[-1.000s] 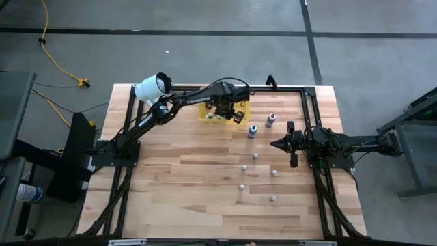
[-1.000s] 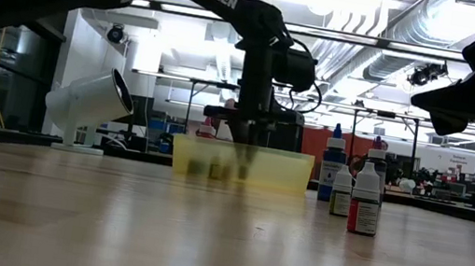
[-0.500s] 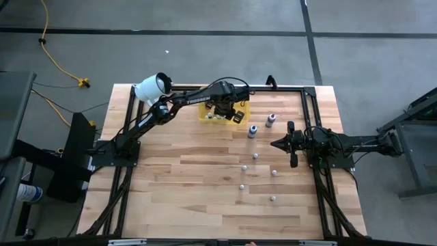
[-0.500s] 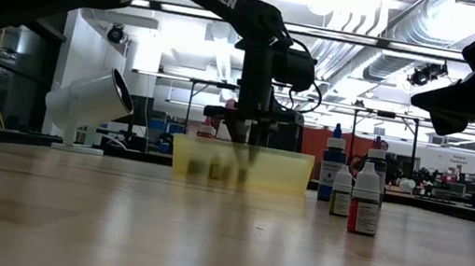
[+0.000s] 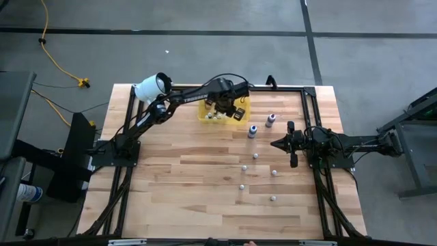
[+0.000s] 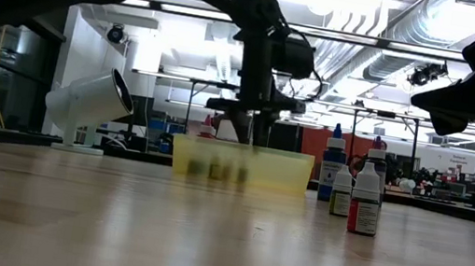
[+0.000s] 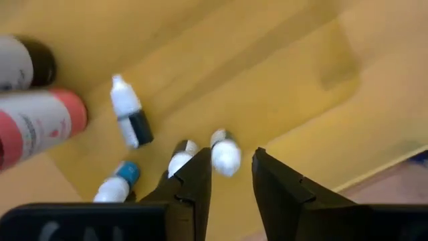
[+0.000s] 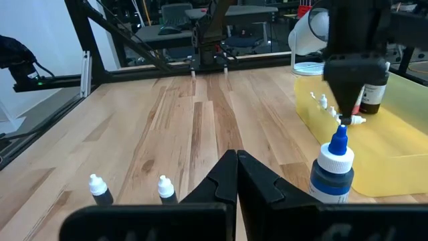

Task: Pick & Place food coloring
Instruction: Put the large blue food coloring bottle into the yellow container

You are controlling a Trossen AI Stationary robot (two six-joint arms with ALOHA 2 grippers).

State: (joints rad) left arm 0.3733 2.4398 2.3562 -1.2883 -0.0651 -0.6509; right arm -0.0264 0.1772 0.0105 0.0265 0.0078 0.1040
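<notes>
My left gripper [image 7: 231, 175] is open and hangs over the yellow tray [image 5: 240, 111], its fingertips near the tray's rim [image 6: 245, 147]. Several small food coloring bottles lie on the tray's floor below it: one white-capped [image 7: 225, 152], a dark-bodied one [image 7: 130, 120] and a blue one [image 7: 122, 182]. More bottles stand on the table: a blue-bodied one [image 5: 252, 130], a purplish one [image 5: 270, 120] and several tiny whitish droppers [image 5: 244, 167]. My right gripper [image 5: 276, 144] is shut and hovers right of them.
A big white cylinder [image 5: 151, 87] lies at the table's far left corner, beside the tray. Two larger bottles, one pink-labelled [image 7: 40, 127] and one dark [image 7: 20, 63], stand at the tray's end. Bare wood fills the table's near half [image 5: 191, 198]. Black frame rails run along the table's sides.
My left gripper has risen slightly at the yellow tray. The right arm has kept still.
</notes>
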